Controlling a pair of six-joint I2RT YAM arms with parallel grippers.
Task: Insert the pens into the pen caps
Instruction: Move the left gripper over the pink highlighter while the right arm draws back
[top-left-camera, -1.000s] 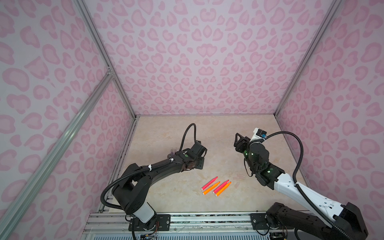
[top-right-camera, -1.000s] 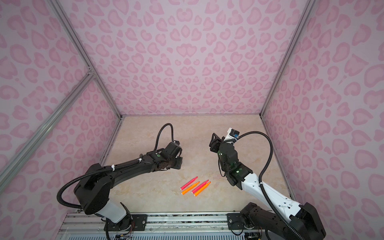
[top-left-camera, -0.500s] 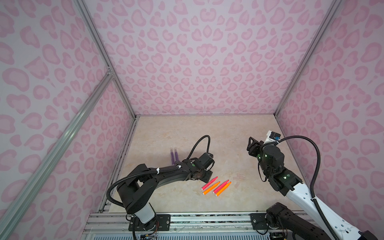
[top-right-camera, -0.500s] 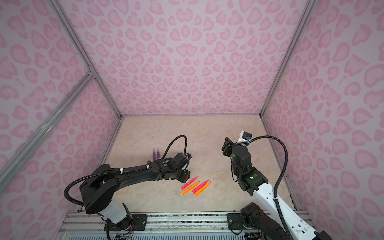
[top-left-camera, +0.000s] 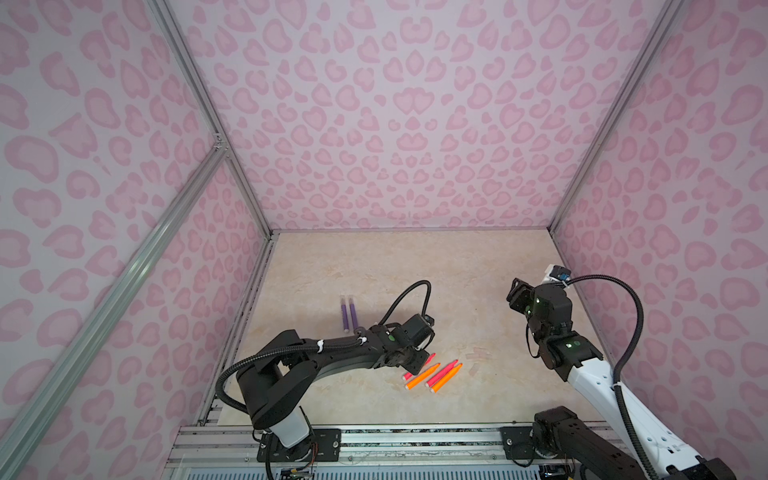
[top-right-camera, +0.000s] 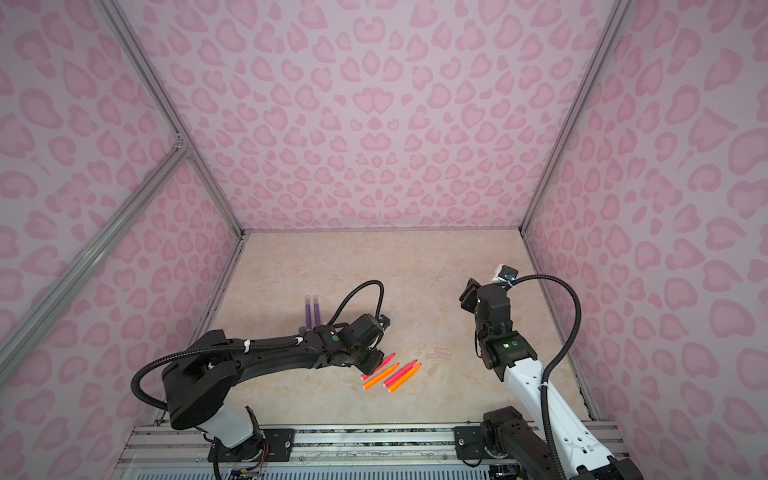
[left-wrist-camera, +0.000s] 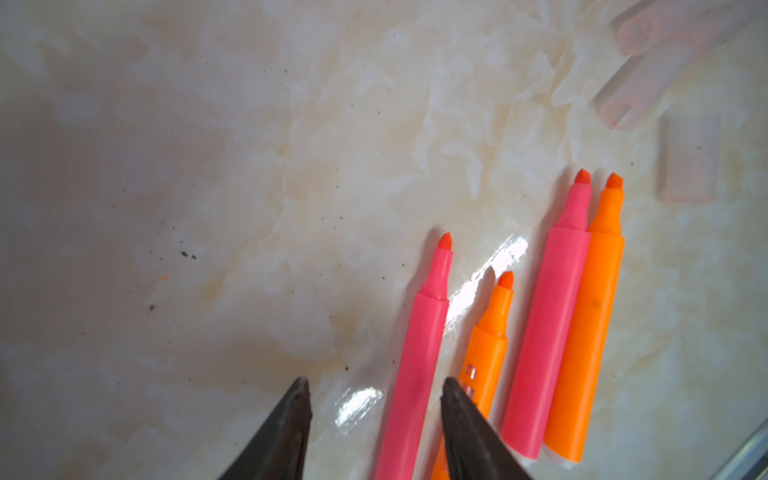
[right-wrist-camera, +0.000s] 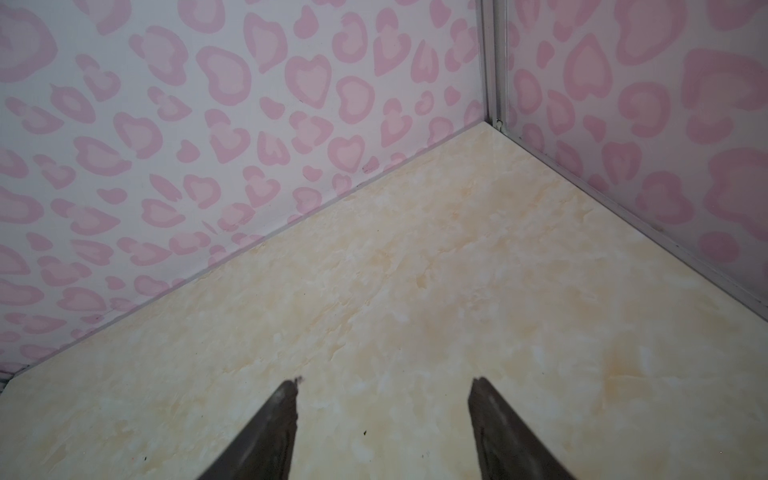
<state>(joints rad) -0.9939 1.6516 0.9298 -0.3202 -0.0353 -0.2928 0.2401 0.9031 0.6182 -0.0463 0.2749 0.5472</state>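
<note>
Two purple pens (top-left-camera: 348, 314) side by side, four pink and orange pens (left-wrist-camera: 552, 332) uncapped, clear caps (left-wrist-camera: 688, 158) nearby

Brightness: even, soft and fairly bright in the top views; dimmer in the wrist views.
Light source: overhead and diffuse, judging by the shadows.
Shadows: a faint smudge on the table (top-left-camera: 374, 270) under the left arm (top-left-camera: 332, 357), at 7 o'clock in both top views; a thin dark edge beside each pen in the left wrist view.
Glare: a white streak on the glossy table between the pink pen (left-wrist-camera: 419, 357) and the orange pen (left-wrist-camera: 488, 345).
Focus: pens sharp; pen caps (left-wrist-camera: 648, 70) hazy; fingertips (left-wrist-camera: 286, 432) of the left gripper (left-wrist-camera: 375, 382) and of the right gripper (right-wrist-camera: 387, 380) are blurred dark wedges.
Distortion: top views are wide-angle, the walls (top-left-camera: 395, 124) stretching toward 10 and 2 o'clock.
</note>
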